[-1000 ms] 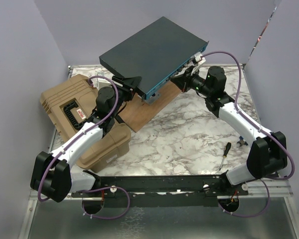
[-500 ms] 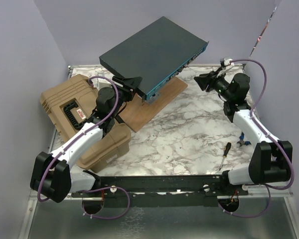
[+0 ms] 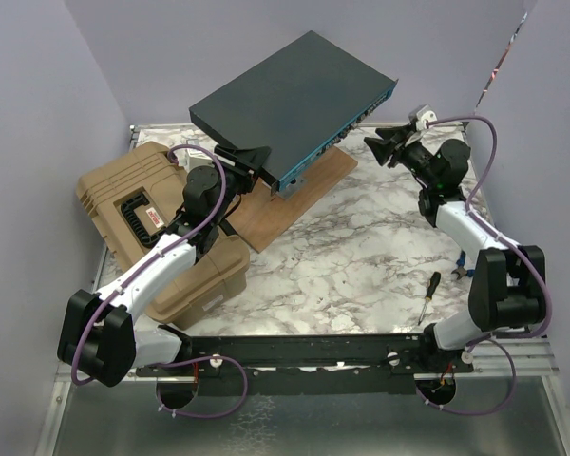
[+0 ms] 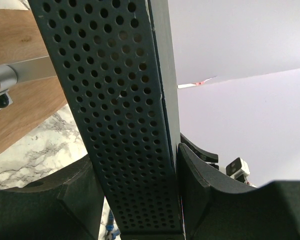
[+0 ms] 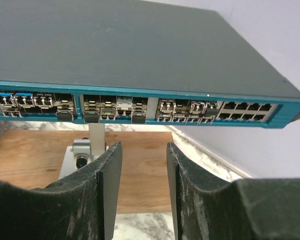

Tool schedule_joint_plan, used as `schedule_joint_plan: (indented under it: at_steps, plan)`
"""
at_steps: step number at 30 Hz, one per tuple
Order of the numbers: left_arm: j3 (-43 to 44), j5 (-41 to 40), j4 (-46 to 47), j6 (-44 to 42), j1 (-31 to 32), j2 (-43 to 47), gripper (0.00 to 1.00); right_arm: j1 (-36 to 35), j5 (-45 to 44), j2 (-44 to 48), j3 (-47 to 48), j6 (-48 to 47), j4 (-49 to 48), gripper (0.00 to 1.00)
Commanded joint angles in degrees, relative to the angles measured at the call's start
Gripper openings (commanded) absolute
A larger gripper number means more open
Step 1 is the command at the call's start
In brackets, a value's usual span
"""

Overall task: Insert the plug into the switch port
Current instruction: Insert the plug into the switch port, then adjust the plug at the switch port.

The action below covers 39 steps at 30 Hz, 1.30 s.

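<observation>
The switch, a flat dark grey box with a teal front face, sits raised and tilted on a stand over a wooden board. My left gripper is shut on its near-left edge; the left wrist view shows the perforated side panel clamped between the fingers. My right gripper is open and empty, a short way in front of the teal face. The right wrist view shows the port row above and beyond the open fingers. I see no loose plug.
A tan ribbed case lies at the left under my left arm. The wooden board and a metal stand post sit under the switch. A screwdriver lies on the marble at the right. Purple walls close the back and sides.
My right gripper has drawn back to the right, away from the switch's front face, and its arm has folded back. My left gripper and the switch have not moved.
</observation>
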State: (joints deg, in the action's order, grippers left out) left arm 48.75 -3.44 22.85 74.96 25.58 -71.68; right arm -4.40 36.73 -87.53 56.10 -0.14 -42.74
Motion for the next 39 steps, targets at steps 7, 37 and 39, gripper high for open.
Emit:
schedule_joint_plan:
  at_steps: [7, 37, 39]
  plan:
    - [1.43, 1.95, -2.33, -4.60, 0.19, 1.28, 0.00, -1.48, 0.50, -2.90, 5.97, 8.16, -0.68, 0.43]
    - [0.03, 2.12, -2.03, -3.59, 0.26, 3.37, 0.00, -2.41, -8.96, -5.29, 10.94, 61.74, 13.68, 0.44]
    - [0.03, 2.12, -2.09, -3.59, 0.30, 3.44, 0.00, -2.89, -8.69, -5.67, 10.98, 61.86, 13.29, 0.44]
